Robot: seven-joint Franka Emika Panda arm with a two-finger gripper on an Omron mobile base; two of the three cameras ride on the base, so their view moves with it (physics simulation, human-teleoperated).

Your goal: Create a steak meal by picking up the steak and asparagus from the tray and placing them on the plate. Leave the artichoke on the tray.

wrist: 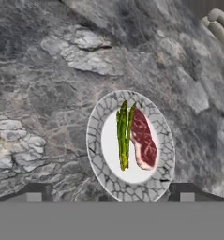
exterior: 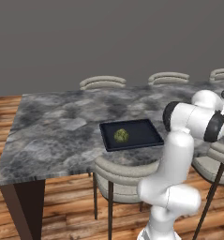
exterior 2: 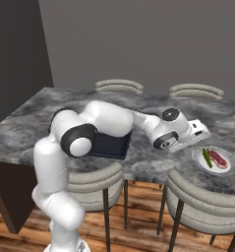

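Note:
On the pale round plate lie the thin green asparagus and, right beside it, the red steak with its pale fat edge. My gripper hangs a short way above the plate, open wide, with nothing between its dark fingertips. From the right base the gripper sits just up and left of the plate, which carries the steak and the asparagus. The black tray holds the bumpy yellow-green artichoke near its middle.
The grey marble table has chairs tucked along its near edge and its far edge. My arm reaches over the tray towards the plate. A wooden floor lies below.

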